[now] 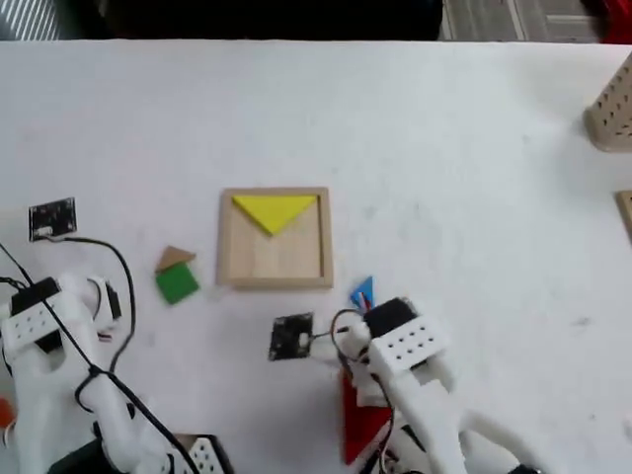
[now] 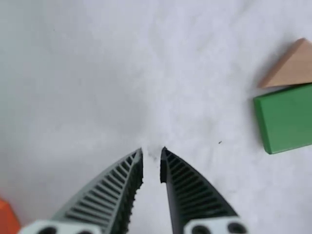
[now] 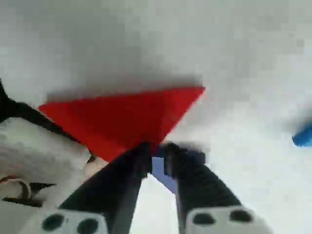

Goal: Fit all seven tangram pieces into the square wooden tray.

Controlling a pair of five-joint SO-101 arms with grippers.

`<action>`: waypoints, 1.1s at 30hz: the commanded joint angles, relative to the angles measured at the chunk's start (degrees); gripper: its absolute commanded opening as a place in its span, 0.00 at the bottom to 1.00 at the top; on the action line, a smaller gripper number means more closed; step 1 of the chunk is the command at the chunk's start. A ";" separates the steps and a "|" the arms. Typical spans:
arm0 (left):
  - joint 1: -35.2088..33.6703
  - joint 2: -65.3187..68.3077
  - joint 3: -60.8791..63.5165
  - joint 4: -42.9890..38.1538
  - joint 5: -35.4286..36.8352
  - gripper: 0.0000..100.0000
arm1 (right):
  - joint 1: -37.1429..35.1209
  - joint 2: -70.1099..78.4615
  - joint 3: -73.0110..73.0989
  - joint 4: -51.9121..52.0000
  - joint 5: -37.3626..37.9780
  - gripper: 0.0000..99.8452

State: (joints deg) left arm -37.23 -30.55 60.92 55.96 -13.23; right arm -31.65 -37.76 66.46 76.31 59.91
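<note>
**One piece in the tray, the rest on the table**

We see the square wooden tray point(image 1: 226, 267) near the middle of the white table point(image 1: 444, 178). It holds a single yellow triangle point(image 1: 274, 210), which lies flat against the tray's far edge with its tip pointing inward.

To the left of the tray, well apart from it, a tan triangle point(image 1: 175, 258) touches a green square point(image 1: 177, 284). A blue piece point(image 1: 362, 292) lies just off the tray's near right corner. Farther from that corner, a red triangle point(image 1: 360, 425) lies partly under an arm.

The left gripper point(image 2: 151, 153) hovers over bare table on the far side of the green square from the tray. Its jaws are drawn almost together, with only a sliver of gap and nothing between them.

The right gripper point(image 3: 157, 148) has its tip at the red triangle's edge, where a violet-blue piece point(image 3: 165, 178) shows. We cannot tell how far it is open or whether it grips anything.
</note>
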 commanded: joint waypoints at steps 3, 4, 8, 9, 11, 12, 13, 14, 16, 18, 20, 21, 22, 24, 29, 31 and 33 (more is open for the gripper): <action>0.48 0.04 -2.64 -0.88 -0.70 0.09 | -8.04 3.30 4.22 -7.96 1.05 0.03; 0.48 0.04 -2.64 -0.88 -0.70 0.09 | -8.75 3.12 4.75 -8.66 0.53 0.03; 0.48 0.04 -2.64 -0.88 -0.70 0.09 | -8.84 1.36 4.75 -11.47 -5.80 0.03; 0.48 0.04 -2.64 -0.88 -0.70 0.09 | -8.48 1.01 4.75 -11.91 -7.12 0.03; 0.48 0.04 -2.64 -0.88 -0.70 0.09 | -6.81 0.22 4.48 -13.85 -9.41 0.03; 0.48 0.04 -2.64 -0.88 -0.70 0.09 | -5.41 -0.40 4.40 -15.08 -10.37 0.03; 0.48 0.04 -2.64 -0.88 -0.70 0.09 | -4.44 -1.36 3.87 -15.78 -11.25 0.03; 0.48 0.04 -2.64 -0.88 -0.70 0.09 | -3.91 -2.51 2.90 -15.60 -12.31 0.03; 0.48 0.04 -2.64 -0.88 -0.70 0.09 | -4.00 -5.49 0.18 -12.62 -15.82 0.03; 0.48 0.04 -2.64 -0.88 -0.70 0.09 | -4.35 -9.45 -2.02 -9.10 -17.85 0.03; 0.48 0.04 -2.64 -0.88 -0.70 0.09 | -6.90 -13.49 -2.55 -5.58 -18.46 0.04; 0.48 0.04 -2.64 -0.88 -0.70 0.09 | -8.92 -14.90 -2.46 -3.74 -18.81 0.04; 0.48 0.04 -2.64 -0.88 -0.70 0.09 | -11.12 -16.31 -2.29 -2.59 -19.78 0.05; 0.48 0.04 -2.64 -1.41 -0.70 0.09 | -14.73 -17.71 -1.14 -3.12 -21.63 0.05; 0.48 0.13 -2.64 -1.58 -0.70 0.09 | -24.92 -13.58 1.05 -6.29 -21.80 0.05; 0.48 0.13 -2.64 -1.58 -0.70 0.09 | -27.03 -9.63 1.41 -7.78 -21.80 0.05; 0.48 0.13 -2.64 -1.58 -0.70 0.09 | -27.21 -4.97 2.29 -9.89 -21.71 0.05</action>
State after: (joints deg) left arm -37.23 -30.55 60.92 55.96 -13.23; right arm -56.79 -49.54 68.13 69.80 38.64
